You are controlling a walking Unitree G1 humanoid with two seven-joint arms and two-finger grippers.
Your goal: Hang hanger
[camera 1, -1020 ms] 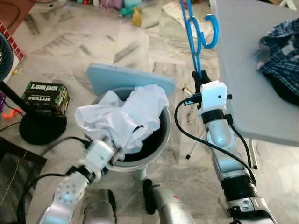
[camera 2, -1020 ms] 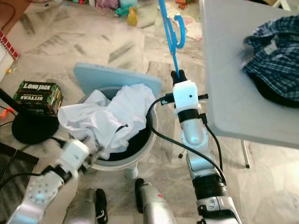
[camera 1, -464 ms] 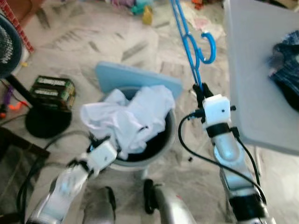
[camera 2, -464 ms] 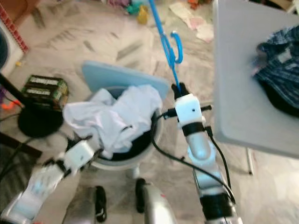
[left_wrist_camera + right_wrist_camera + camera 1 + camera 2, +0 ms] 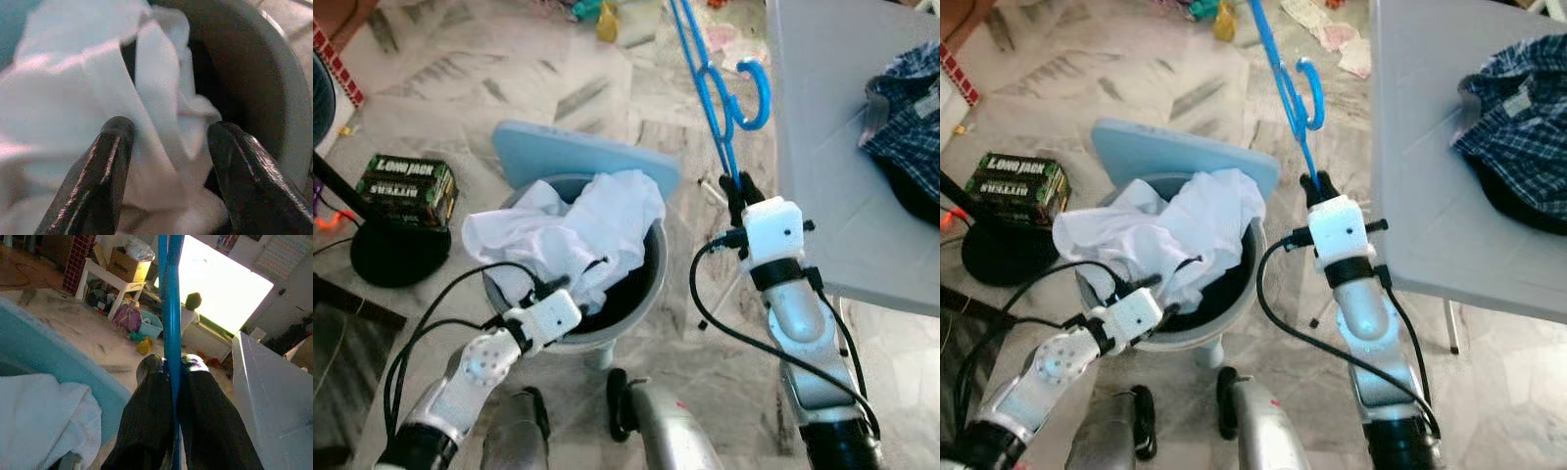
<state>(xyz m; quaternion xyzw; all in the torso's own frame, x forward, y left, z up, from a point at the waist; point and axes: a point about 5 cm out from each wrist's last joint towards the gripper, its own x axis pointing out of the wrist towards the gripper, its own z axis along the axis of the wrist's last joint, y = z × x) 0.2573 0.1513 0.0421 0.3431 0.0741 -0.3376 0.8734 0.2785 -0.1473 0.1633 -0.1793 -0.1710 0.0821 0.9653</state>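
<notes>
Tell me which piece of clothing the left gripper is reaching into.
The white garment heaped in the grey basket; the left gripper is open around its folds. The blue plaid shirt lies apart on the table.

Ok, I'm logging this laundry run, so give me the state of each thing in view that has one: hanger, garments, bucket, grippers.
Blue plastic hanger: upright, clamped low by the right gripper, hook up.
White cloth garment: crumpled, heaped in the bucket, spilling over its rim.
Grey round bucket: standing upright, open.
Left gripper: open, fingers either side of a white fold.
Dark checked shirt: bunched on the grey table.
</notes>
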